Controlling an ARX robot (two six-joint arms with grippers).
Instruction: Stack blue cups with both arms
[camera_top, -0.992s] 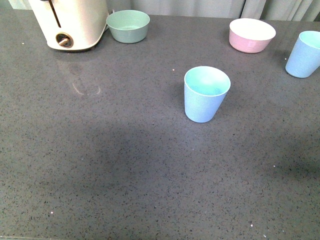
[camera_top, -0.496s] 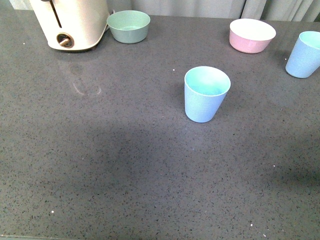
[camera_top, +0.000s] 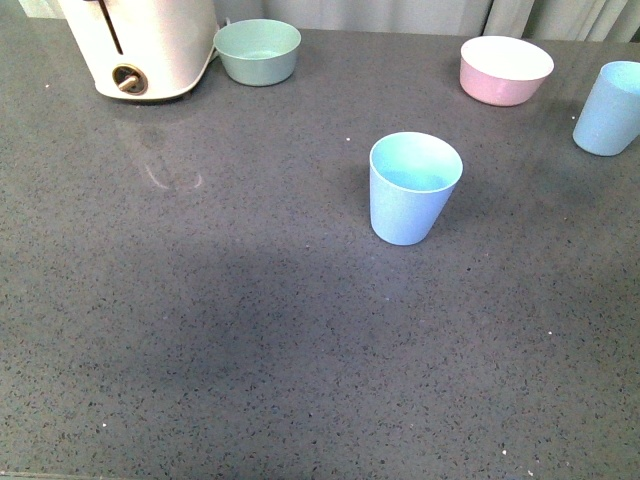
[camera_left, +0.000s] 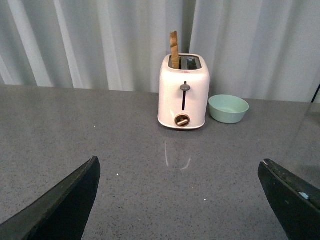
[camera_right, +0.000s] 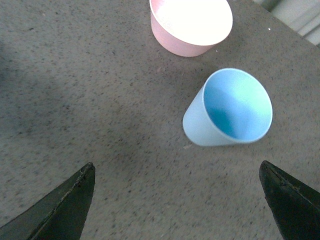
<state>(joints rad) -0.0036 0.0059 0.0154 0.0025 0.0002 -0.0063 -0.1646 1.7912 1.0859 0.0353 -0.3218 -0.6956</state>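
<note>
- Left jaws: the two dark fingers (camera_left: 65, 205) sit at opposite lower corners of the left wrist view, spread wide, with only bare bench (camera_top: 200, 330) between them. I record them as open and holding nothing.
- Right jaws: the fingers (camera_right: 62, 207) are likewise spread wide apart in the right wrist view, with nothing between them. Open and empty.
- Neither of my arms shows in the front view.
- Middle cup (camera_top: 414, 190): light blue, upright, mouth up, standing alone near the centre of the bench, well apart from everything else.
- Right-hand cup (camera_right: 227, 110): light blue, upright on the bench at the far right, partly cut off by the edge of the front view. It stands near the pink bowl (camera_right: 191, 22) but does not touch it, and lies ahead of my right jaws.
- The two cups are well apart and not stacked.
- Toaster (camera_left: 183, 92): cream, at the far left of the bench, with a slice of toast (camera_left: 174, 49) upright in one slot.
- Green bowl (camera_left: 228, 108): just beside the toaster.
- Pale curtain (camera_left: 100, 45) behind the bench.
</note>
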